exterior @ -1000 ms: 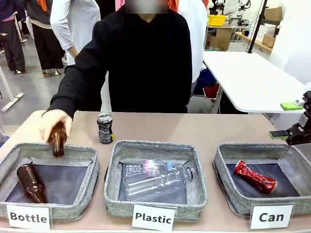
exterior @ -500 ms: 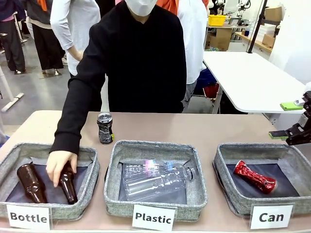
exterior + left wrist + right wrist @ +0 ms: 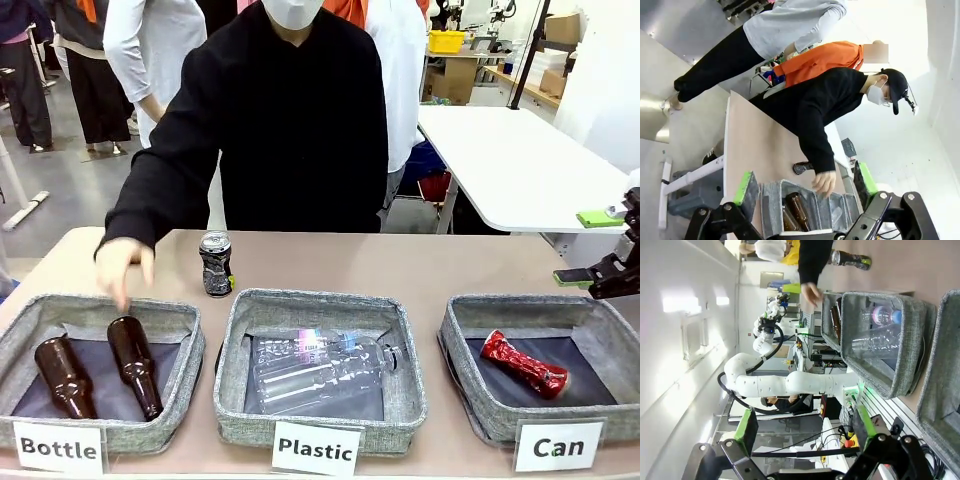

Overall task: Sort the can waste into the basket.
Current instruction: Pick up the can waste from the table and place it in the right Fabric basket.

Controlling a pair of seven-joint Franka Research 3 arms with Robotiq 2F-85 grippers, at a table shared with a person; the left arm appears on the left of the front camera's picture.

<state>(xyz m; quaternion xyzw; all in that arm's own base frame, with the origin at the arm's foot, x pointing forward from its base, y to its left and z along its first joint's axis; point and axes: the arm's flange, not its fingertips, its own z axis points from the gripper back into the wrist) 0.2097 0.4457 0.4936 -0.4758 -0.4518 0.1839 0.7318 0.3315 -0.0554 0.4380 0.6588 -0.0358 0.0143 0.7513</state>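
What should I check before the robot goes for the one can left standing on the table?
1. Red can inside Can basket: ok.
2. Dark can upright on the table, nothing against it: ok.
3. Person's hand away from that can: not ok, it hovers nearby above the Bottle basket.
4. Left end effector open, empty: ok.
5. Right end effector open, empty: ok.

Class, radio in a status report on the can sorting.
Left gripper, right gripper open, empty. Red can in Can basket. Dark can upright on table, unsorted. Person's hand nearby.
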